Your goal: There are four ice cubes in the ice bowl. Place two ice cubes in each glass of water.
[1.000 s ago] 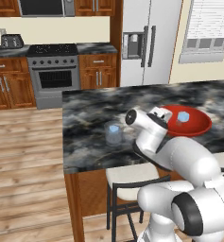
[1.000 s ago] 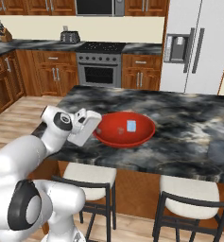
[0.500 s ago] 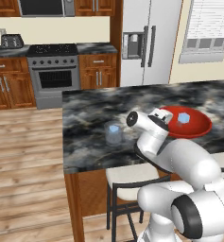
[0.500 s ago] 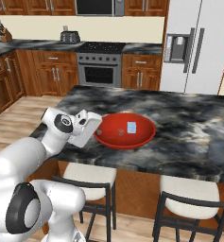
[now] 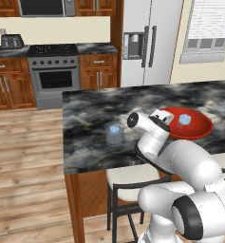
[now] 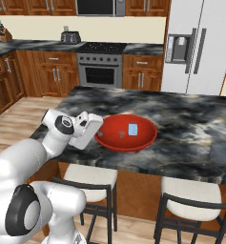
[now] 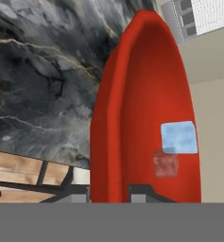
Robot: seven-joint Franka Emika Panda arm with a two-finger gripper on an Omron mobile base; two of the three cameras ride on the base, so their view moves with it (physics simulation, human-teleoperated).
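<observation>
Gripper [image 7: 106, 194] closed, holding ice bowl [image 5: 199, 129] by rim | two ice cubes [image 7: 178, 137] in bowl | one cube in glass of water [image 5: 114, 134] on counter [image 5: 90, 123]

Glossy marbled stone counter [image 5: 90, 118]; smooth red ice bowl [image 6: 115, 144]; clear glass of water [image 5: 115, 135].

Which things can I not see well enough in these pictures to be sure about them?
- Gripper: in both base views the white hand hides the jaws; in the hand view the bottom edge cuts the fingertips.
- Second ice cube in the ice bowl: faint, reddish, edges unclear.
- Glass of water: too small to count the ice inside.
</observation>
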